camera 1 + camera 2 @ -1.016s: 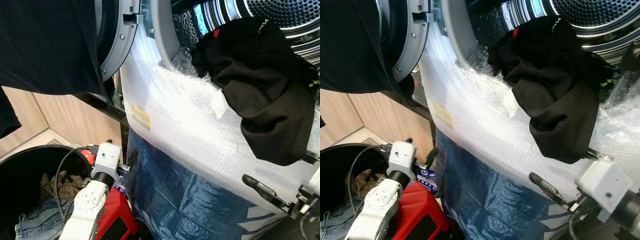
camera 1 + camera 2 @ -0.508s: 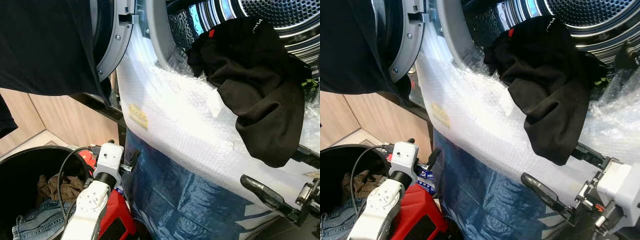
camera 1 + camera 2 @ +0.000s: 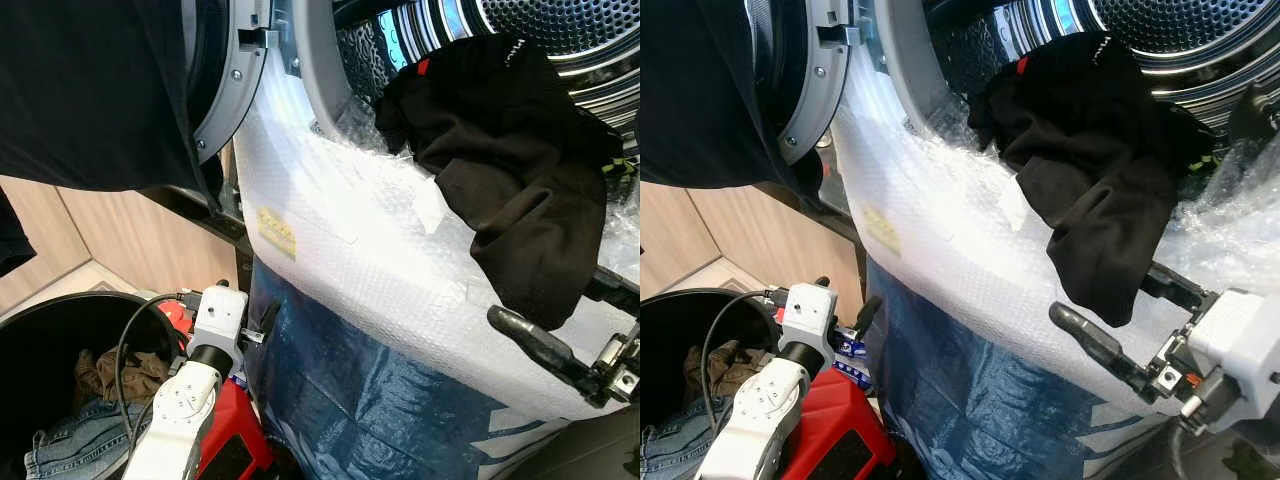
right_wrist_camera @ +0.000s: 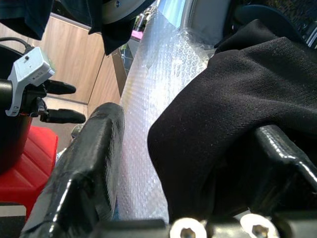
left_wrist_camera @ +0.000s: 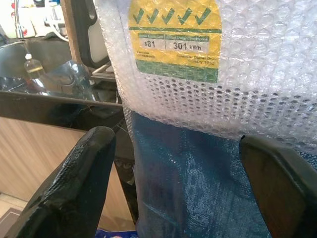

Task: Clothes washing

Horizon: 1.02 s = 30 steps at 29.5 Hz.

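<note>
A black garment [image 3: 510, 170] hangs out of the washer drum [image 3: 560, 30] and down over the bubble-wrapped front [image 3: 350, 230]. My right gripper [image 3: 565, 315] is open at the garment's lower end, one finger [image 4: 89, 163] in front of the cloth and the other behind it. The cloth sits between the fingers without being pinched. My left gripper [image 5: 173, 193] is open and holds nothing. It is low at the left, facing the blue wrapping [image 5: 198, 173] under the yellow energy label [image 5: 173, 39].
A dark cloth [image 3: 90, 90] drapes over the open washer door [image 3: 235, 90] at upper left. A black bin [image 3: 30, 330] at lower left holds jeans [image 3: 60, 445] and a brown cloth. A red object [image 3: 235, 445] lies beside my left arm. Wooden panels [image 3: 130, 230] stand behind.
My right gripper has risen to the hanging end of the black garment, and its fingers now sit on either side of it. The left arm has stayed in place.
</note>
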Available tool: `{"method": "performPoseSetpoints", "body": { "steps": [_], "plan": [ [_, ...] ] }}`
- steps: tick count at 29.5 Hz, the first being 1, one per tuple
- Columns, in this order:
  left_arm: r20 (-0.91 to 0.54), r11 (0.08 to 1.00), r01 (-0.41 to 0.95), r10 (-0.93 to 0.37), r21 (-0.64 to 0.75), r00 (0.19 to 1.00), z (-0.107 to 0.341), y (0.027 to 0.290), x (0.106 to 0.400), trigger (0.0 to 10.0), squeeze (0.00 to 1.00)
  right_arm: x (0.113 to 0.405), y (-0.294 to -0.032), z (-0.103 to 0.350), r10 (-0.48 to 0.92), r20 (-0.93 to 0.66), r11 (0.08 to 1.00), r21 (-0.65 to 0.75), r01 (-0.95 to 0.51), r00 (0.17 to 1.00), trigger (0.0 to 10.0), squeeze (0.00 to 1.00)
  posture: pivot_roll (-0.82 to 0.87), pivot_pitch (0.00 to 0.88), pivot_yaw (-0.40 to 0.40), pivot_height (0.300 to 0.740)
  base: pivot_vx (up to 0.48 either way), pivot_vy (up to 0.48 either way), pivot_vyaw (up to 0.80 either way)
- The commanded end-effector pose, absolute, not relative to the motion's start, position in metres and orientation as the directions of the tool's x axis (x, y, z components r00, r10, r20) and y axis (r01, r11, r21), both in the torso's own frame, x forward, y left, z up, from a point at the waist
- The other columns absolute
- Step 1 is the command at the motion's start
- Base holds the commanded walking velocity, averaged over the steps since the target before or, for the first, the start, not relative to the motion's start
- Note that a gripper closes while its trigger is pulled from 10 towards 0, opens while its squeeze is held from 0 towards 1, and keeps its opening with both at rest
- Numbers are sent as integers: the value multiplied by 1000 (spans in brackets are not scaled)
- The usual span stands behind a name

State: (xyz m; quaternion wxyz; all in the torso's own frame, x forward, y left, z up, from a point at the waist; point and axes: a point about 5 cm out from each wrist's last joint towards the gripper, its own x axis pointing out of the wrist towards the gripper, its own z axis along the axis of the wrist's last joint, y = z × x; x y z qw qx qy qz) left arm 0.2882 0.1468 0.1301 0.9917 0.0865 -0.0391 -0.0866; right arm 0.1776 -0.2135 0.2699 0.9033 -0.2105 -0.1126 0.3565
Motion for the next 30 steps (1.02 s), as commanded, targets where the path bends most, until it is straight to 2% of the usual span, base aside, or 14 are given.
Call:
{"method": "performPoseSetpoints", "body": {
  "steps": [1,19,30],
  "plan": [
    [66,969,173,-187,174,980,130,143,288,10000,0,176,-209,272,702,48,644,-469,-605,710,0,0,-20,131,-90,740,0,0,0],
    [68,969,172,-187,177,980,130,144,289,10000,0,179,-212,274,676,65,667,-478,-572,734,0,0,-20,130,-89,740,0,0,0],
    [76,969,172,-188,176,979,132,143,290,10000,0,180,-206,275,697,46,637,-498,-588,716,0,0,-22,125,-89,740,0,0,0]
  ]
}}
